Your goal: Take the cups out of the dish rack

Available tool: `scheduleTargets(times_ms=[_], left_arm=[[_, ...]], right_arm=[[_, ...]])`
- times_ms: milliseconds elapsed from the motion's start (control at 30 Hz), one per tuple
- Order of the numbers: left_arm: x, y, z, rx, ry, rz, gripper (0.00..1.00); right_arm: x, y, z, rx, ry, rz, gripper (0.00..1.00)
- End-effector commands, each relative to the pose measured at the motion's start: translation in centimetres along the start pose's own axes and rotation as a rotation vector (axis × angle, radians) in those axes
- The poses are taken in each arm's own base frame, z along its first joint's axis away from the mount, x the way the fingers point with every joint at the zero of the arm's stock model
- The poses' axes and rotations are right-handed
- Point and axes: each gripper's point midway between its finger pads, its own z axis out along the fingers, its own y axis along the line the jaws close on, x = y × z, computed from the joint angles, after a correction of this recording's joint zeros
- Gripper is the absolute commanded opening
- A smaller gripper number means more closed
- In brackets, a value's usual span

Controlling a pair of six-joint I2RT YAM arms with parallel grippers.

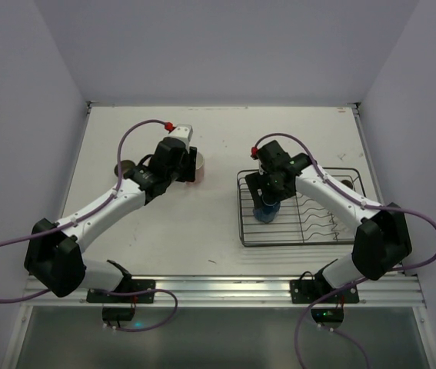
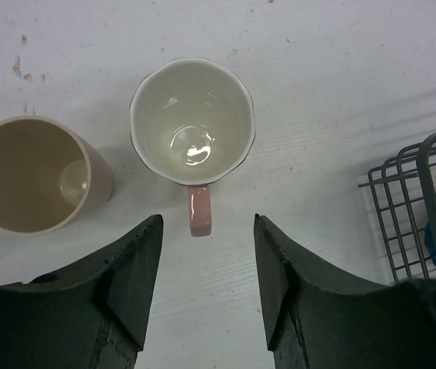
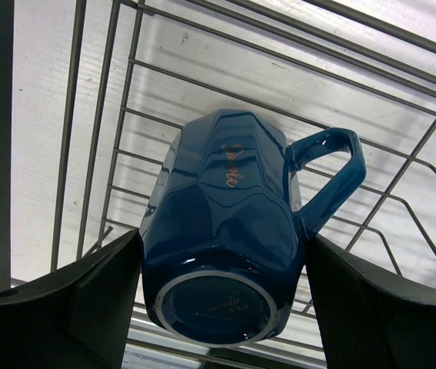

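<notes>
My right jaws are clamped on the blue mug point(image 3: 221, 223), one finger pressed against each side of its faceted body. It is turned over, base toward my wrist camera and handle sticking out to the right, with the wires of the dish rack point(image 3: 0, 138) behind it. I cannot tell whether it is clear of them. My left jaws stand apart, holding nothing, above the bench point(image 2: 341, 61). The pink mug point(image 2: 192, 123) sits upright just ahead, its handle pointing at the gap. A beige mug point(image 2: 29, 173) stands beside it.
</notes>
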Motion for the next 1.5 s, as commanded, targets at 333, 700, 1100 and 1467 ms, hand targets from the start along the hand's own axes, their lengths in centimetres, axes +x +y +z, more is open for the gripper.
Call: scheduleTargets(times_ms=[333,700,1100,1467], left_arm=[[-0.6,0.4,-1.2,0.012,-0.032,-0.010,0.54],[-0.7,0.1,-1.4,0.026,-0.035,-0.020,0.54],[-0.2,0.3,-1.6,0.023,-0.027,-0.014,0.54],[-0.5,-0.1,-1.6,0.048,-0.032,-0.015,0.54]], right_arm=[[0.4,-2.1,0.1,0.125,0.005,-0.008,0.29],[0.9,-0.7,0.7,0.164,0.070,0.377,0.23],[0.7,0.6,0.5,0.100,-0.011,0.362,0.83],[-1.5,-0.4,-4.5,0.081,-0.158,0.183,0.99]])
